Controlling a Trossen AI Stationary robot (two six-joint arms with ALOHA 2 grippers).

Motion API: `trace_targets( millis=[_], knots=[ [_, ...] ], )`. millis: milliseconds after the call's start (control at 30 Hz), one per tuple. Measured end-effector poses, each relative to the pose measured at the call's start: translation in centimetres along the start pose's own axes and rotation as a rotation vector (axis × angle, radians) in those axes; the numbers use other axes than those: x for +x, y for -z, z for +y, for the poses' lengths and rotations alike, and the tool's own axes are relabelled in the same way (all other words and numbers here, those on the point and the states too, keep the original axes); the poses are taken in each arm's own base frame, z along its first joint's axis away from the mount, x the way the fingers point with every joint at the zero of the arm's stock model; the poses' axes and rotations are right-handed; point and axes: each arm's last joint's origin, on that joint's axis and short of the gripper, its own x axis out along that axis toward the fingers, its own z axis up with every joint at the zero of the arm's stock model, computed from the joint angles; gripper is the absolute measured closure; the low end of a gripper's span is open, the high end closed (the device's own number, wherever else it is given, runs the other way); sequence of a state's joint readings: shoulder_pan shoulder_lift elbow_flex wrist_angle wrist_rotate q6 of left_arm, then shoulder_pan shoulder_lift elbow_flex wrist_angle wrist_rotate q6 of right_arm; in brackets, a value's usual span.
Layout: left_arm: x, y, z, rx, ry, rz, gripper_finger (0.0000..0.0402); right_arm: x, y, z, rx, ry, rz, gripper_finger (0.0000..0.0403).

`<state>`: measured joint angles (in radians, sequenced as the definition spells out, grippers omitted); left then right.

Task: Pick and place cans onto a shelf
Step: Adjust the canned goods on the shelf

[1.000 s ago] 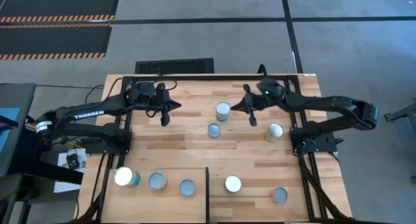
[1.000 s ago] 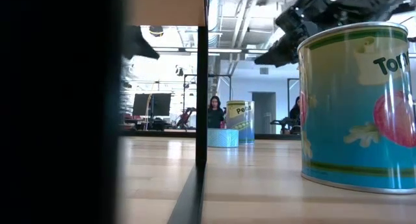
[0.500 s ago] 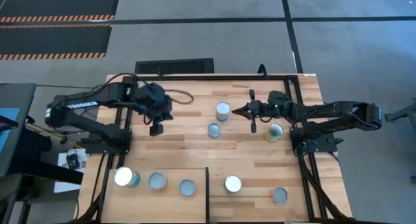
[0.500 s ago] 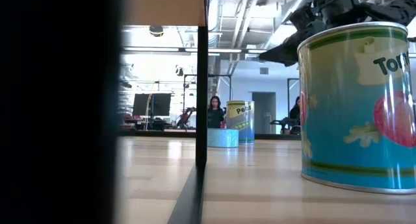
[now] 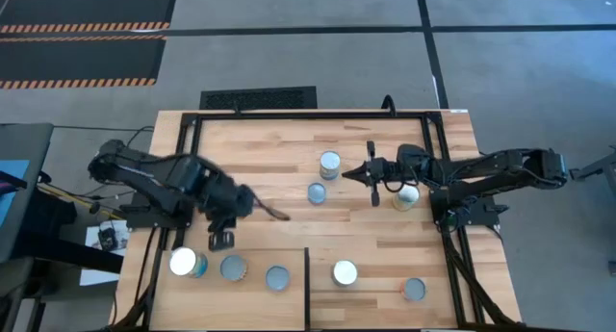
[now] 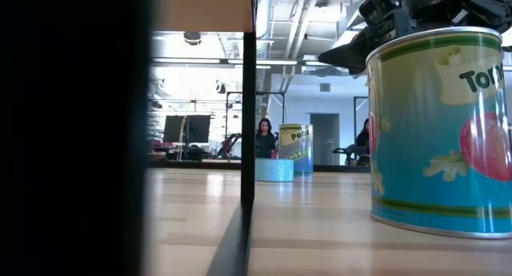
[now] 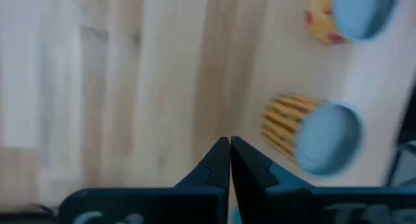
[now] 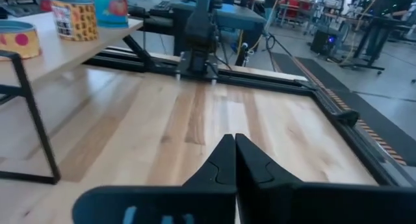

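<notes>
**Op:** Since the last frame half a second back, I see the left arm has swung off the far side of the counter [image 5: 289,226] toward the near edge. Its left pincer [image 5: 274,214] now sits just short of the shelf [image 5: 252,292]. The right arm has barely shifted; the right pincer [image 5: 369,172] hangs between the tall can [image 5: 330,165] and the yellow can [image 5: 406,195].

**Log:** Can positions?

**Op:** Three on the shelf: white-topped can [image 5: 184,263], then two grey-topped cans [image 5: 232,268] [image 5: 277,278]. Two on the counter, right of the dark upright [image 5: 307,284]. Three more remain on the open counter, including the flat blue can [image 5: 317,192].

**Log:** Pincer states?

**Op:** Both clenched and empty. Each wrist view shows its fingers [image 7: 224,160] [image 8: 229,156] pressed tip to tip, nothing between.

**Log:** Risks?

**Op:** My judgement: the left arm is moving fast, and the left wrist view already has the striped can [image 7: 312,132] close ahead. With the pincer clenched it cannot take anything; carrying on would shove a shelved can along the shelf or off its edge. The right one, likewise clenched, would tip the tall can if it drifts sideways before parting its fingers. I'd want the fingers parted before either goes down.
</notes>
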<state>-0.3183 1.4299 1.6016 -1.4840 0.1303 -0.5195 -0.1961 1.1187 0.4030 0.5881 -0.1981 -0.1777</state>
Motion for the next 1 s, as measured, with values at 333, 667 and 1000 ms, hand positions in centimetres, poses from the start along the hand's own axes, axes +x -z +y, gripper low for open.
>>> trace_targets(
  millis=[333, 667, 1000],
  knots=[
    [1.2, 0.9, -4.3, 0.040, 0.022, -0.083, 0.0401, 0.3, -0.9, 2.5, -0.007, -0.040, -0.055, 0.0393],
    [3.3, 2.2, -6.6, 0.068, 0.003, 0.063, 0.0401, 0.4, -1.3, 4.5, 0.000, -0.018, -0.061, 0.0393],
    [3.4, 4.7, -8.6, -0.010, 0.007, 0.104, 0.0401, 0.3, -1.8, 5.4, 0.010, -0.034, -0.095, 0.0392]
  ],
)
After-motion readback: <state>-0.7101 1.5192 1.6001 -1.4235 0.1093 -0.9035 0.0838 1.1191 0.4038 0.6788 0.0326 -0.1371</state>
